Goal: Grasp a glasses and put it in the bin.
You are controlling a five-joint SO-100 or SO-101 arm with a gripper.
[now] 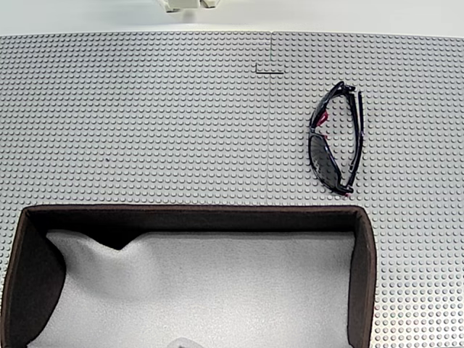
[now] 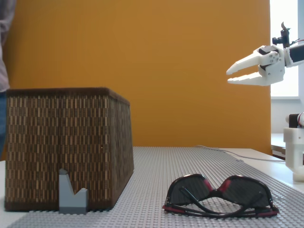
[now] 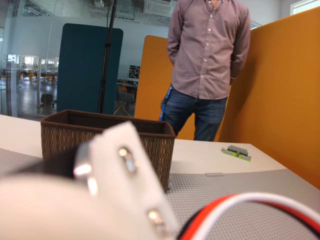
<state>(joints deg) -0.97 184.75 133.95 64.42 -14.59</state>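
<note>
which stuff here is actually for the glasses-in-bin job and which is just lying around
For the job:
- glossy black wraparound sunglasses with pink accents
- large brown woven bin with white lining
- white two-finger tool, open, raised

Just lying about:
- small grey notched block by the bin
- green and grey brick pieces
- person standing behind

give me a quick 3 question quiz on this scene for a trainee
1. True or false: the glasses already lie inside the bin.
2. Is the tool open or shut?
A. open
B. shut
3. Fill in: the glasses rest on the grey studded ____.

Key: 1 false, they lie outside it on the mat. 2 A, its fingers stand apart, raised above the glasses. 3 mat.
</note>
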